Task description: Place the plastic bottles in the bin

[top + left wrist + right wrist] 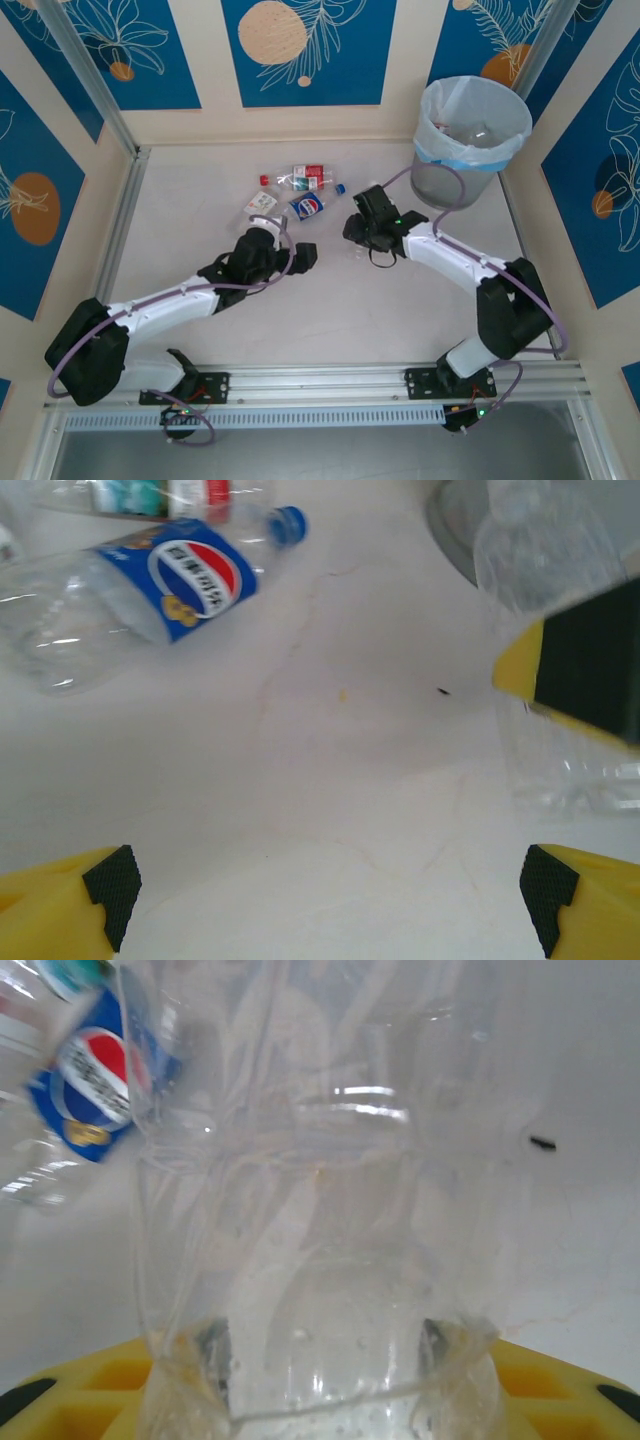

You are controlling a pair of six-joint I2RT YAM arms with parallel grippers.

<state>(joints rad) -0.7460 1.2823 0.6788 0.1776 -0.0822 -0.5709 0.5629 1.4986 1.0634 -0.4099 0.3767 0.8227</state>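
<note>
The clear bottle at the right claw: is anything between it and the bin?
Nothing visible. The table between the clear bottle and the bin is bare; the other bottles lie off to the left.

This is a robot lab cell, a purpose-built test booth rather than a home or shop. A pale surface [330, 310] is boxed in on three sides by cream walls carrying blue panels [308, 50] printed with leaves and orange discs. Aluminium profile posts [88, 80] stand in the far corners. An aluminium rail [330, 383] along the near edge carries two bolted-down arms, the left arm [160, 300] and the right arm [470, 265], with purple cables [53, 375] looping from them. A lined bin [470, 150] and loose plastic bottles [300, 180] lie about like staged props.
</note>
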